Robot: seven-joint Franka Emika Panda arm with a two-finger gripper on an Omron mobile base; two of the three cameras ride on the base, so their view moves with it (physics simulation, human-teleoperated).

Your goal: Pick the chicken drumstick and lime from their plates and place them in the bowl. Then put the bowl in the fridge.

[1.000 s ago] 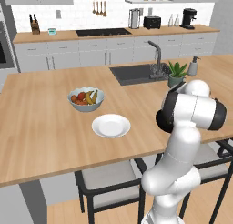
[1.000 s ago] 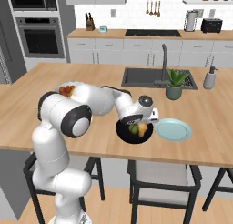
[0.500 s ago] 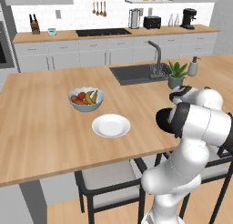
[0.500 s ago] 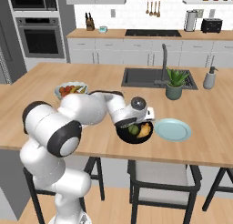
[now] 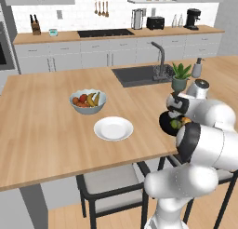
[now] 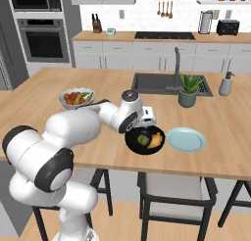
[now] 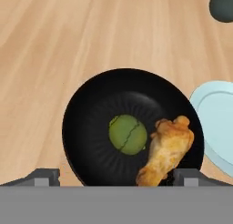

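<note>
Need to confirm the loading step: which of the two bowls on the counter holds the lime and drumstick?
The glossy black bowl beside the pale blue-green plate, under the hand. The grey-blue bowl holds mixed fruit.

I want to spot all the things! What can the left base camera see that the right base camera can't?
Left camera's extras: the white plate and the coffee maker at the back. Right camera's extras: the blue-green plate and the microwave. Both share the fruit bowl, the sink, the potted plant and the black bowl with the lime and chicken drumstick inside.
</note>
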